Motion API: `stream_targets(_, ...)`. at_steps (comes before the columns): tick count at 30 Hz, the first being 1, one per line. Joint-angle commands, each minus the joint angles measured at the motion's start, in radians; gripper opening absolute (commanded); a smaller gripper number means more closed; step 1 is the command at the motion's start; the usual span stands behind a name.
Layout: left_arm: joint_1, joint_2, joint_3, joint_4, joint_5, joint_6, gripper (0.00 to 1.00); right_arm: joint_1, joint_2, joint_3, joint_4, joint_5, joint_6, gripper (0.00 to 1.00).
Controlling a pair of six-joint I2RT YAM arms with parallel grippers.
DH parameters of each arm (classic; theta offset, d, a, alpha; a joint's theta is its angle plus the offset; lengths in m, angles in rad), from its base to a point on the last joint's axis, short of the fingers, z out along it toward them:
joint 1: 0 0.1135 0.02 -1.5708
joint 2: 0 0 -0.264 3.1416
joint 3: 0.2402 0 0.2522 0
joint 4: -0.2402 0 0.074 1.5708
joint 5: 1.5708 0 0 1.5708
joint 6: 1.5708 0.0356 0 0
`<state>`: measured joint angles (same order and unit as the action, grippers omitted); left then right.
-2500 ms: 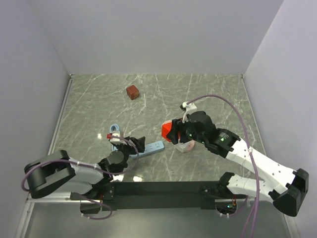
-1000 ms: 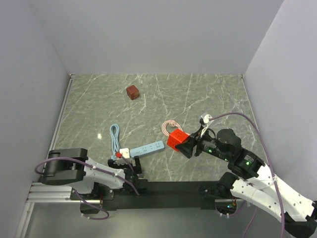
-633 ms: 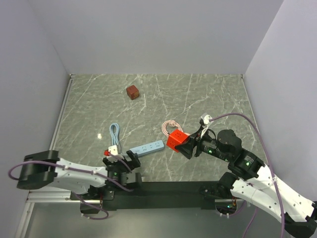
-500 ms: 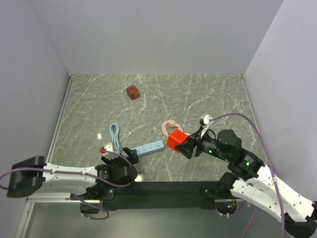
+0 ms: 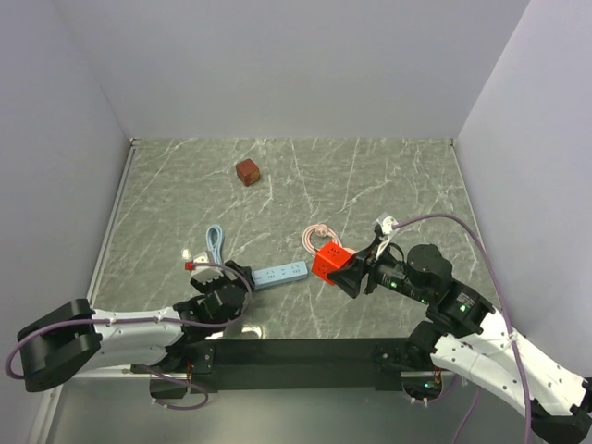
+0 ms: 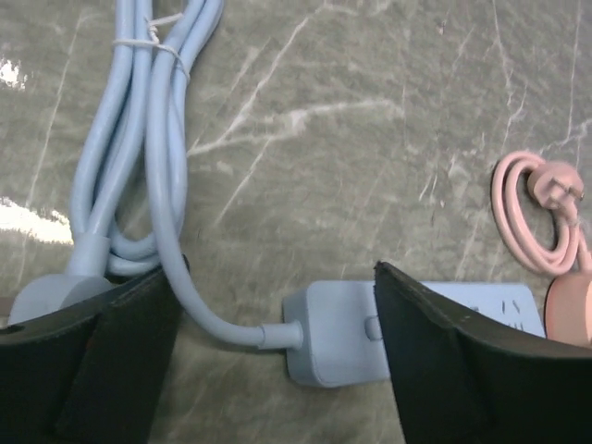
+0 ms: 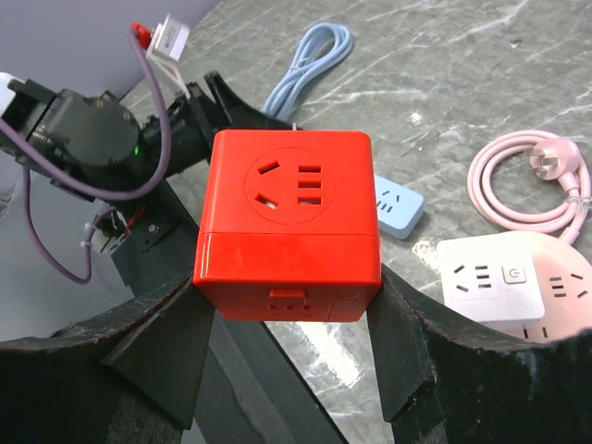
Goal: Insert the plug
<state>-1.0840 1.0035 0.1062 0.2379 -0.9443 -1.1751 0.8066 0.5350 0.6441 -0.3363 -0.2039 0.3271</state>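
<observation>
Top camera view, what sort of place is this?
Probably a lab test cell rather than a home: plain white walls box in a marble-pattern tabletop, with practice items such as the red plug and a light blue power strip.

From the left wrist I saw both ends of the power strip (image 6: 342, 342); part of it ran behind one finger of my left gripper (image 6: 275, 273), and the blue cable (image 6: 139, 139) ended half behind the other. On the right wrist, the plug (image 7: 289, 222) hid its underside, and the white cube (image 7: 490, 282) was partly covered by the right gripper (image 7: 289, 277)
</observation>
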Motion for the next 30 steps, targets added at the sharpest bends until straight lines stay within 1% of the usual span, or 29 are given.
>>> stream_targets(1, 0.073, 0.02, -0.005, 0.196, 0.044, 0.12, 0.84, -0.007, -0.017, -0.003, 0.085, -0.009, -0.008, 0.0)
stream_targets(2, 0.093, 0.039, -0.005, 0.222, 0.051, 0.129, 0.75, -0.006, -0.018, -0.006, 0.089, -0.011, -0.008, 0.0)
stream_targets(4, 0.151, 0.061, -0.002, 0.274, 0.073, 0.15, 0.67, -0.007, -0.023, -0.009, 0.098, -0.015, -0.008, 0.0)
stream_targets(5, 0.17, 0.078, -0.003, 0.297, 0.084, 0.163, 0.54, -0.007, -0.024, -0.012, 0.102, -0.017, -0.008, 0.0)
stream_targets(7, 0.223, 0.096, -0.008, 0.348, 0.122, 0.175, 0.33, -0.007, -0.027, -0.014, 0.102, -0.019, -0.007, 0.0)
stream_targets(8, 0.24, 0.112, -0.007, 0.357, 0.13, 0.178, 0.09, -0.006, -0.029, -0.015, 0.099, -0.019, -0.007, 0.0)
stream_targets(9, 0.271, 0.122, -0.003, 0.366, 0.134, 0.189, 0.01, -0.007, -0.035, -0.017, 0.099, -0.022, -0.003, 0.0)
stream_targets(12, 0.324, 0.142, 0.004, 0.417, 0.174, 0.221, 0.01, -0.007, -0.033, -0.02, 0.094, -0.02, -0.002, 0.0)
stream_targets(14, 0.352, 0.142, 0.013, 0.481, 0.217, 0.268, 0.01, -0.007, -0.027, -0.018, 0.086, -0.012, 0.0, 0.0)
stream_targets(16, 0.398, 0.142, 0.021, 0.558, 0.263, 0.363, 0.01, -0.007, -0.012, -0.017, 0.08, -0.003, -0.003, 0.0)
stream_targets(17, 0.42, 0.142, 0.029, 0.611, 0.332, 0.399, 0.01, -0.007, -0.007, -0.017, 0.08, -0.002, -0.005, 0.0)
stream_targets(18, 0.477, 0.144, 0.045, 0.651, 0.385, 0.495, 0.01, -0.007, -0.001, -0.015, 0.079, 0.001, -0.006, 0.0)
stream_targets(19, 0.518, 0.149, 0.064, 0.659, 0.441, 0.526, 0.01, -0.007, 0.0, -0.014, 0.079, 0.003, -0.008, 0.0)
stream_targets(20, 0.56, 0.153, 0.081, 0.649, 0.554, 0.541, 0.01, -0.007, 0.002, -0.011, 0.077, 0.003, -0.008, 0.0)
stream_targets(21, 0.655, 0.156, 0.092, 0.67, 0.612, 0.546, 0.01, -0.007, 0.0, -0.008, 0.074, 0.004, -0.008, 0.0)
stream_targets(23, 0.746, 0.178, 0.089, 0.753, 0.781, 0.591, 0.01, -0.007, -0.003, -0.001, 0.066, 0.011, -0.008, 0.0)
stream_targets(24, 0.813, 0.187, 0.117, 0.756, 0.912, 0.627, 0.01, -0.006, -0.006, 0.0, 0.063, 0.014, -0.008, 0.0)
stream_targets(27, 0.855, 0.24, 0.189, 0.732, 1.048, 0.698, 0.01, -0.006, 0.002, -0.004, 0.059, 0.026, -0.007, 0.0)
stream_targets(29, 0.855, 0.293, 0.22, 0.736, 1.11, 0.71, 0.01, -0.004, 0.028, -0.006, 0.057, 0.038, -0.005, 0.0)
stream_targets(30, 0.855, 0.314, 0.266, 0.713, 1.139, 0.73, 0.01, -0.006, 0.039, -0.006, 0.057, 0.04, -0.003, 0.0)
